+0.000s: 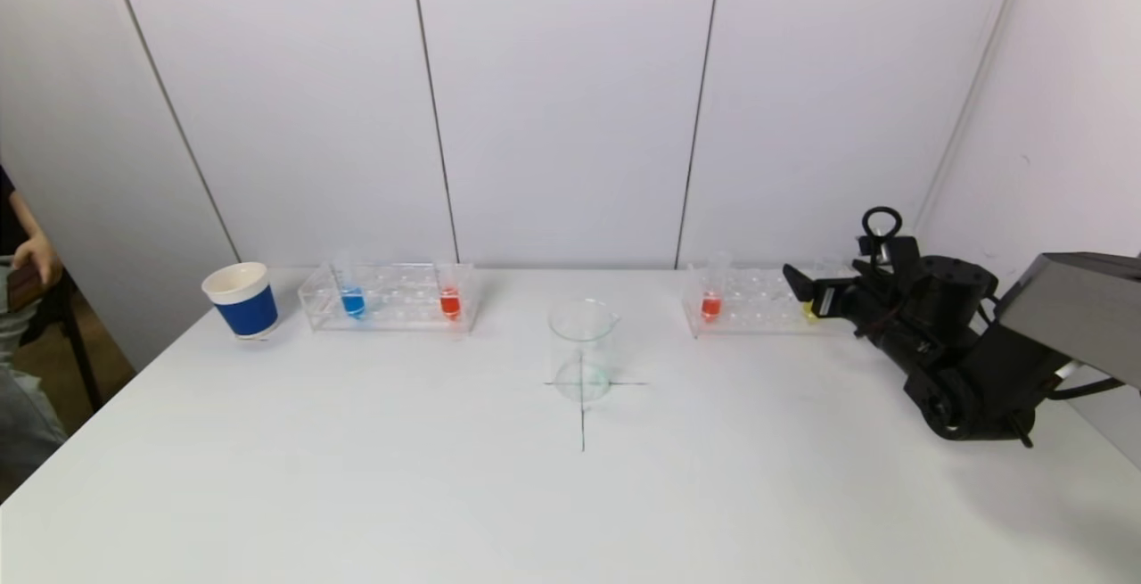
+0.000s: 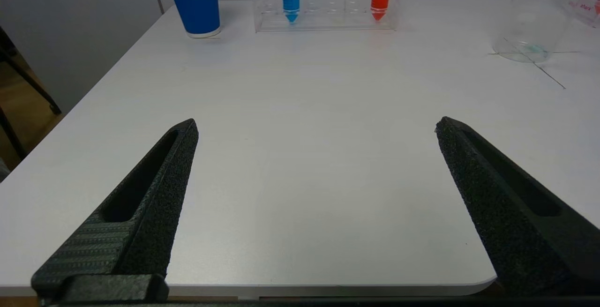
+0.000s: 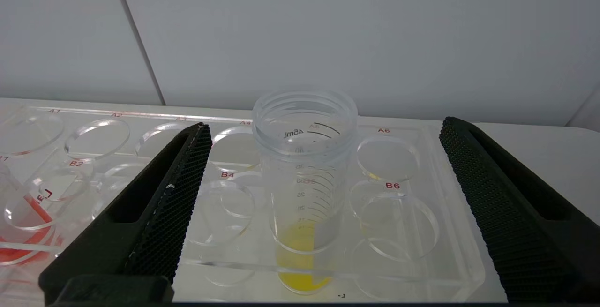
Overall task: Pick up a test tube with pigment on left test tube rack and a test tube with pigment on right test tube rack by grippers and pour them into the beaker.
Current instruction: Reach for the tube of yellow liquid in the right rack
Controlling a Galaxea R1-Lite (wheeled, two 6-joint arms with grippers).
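The left test tube rack [image 1: 392, 299] holds a blue-pigment tube [image 1: 353, 300] and a red-pigment tube [image 1: 450, 301]. The clear beaker [image 1: 583, 350] stands mid-table on a drawn cross. The right rack [image 1: 758, 303] holds a red-pigment tube [image 1: 711, 303] and a yellow-pigment tube [image 3: 304, 180]. My right gripper [image 3: 326, 126] is open, its fingers on either side of the yellow tube with a gap on each side. My left gripper [image 2: 316, 126] is open and empty above the table's near edge, far from the left rack [image 2: 328, 21]. It is outside the head view.
A blue and white paper cup [image 1: 242, 300] stands left of the left rack. A person's hand [image 1: 36, 263] shows at the table's far left. White wall panels stand close behind both racks. A bare stretch of table [image 1: 570, 495] lies in front of the beaker.
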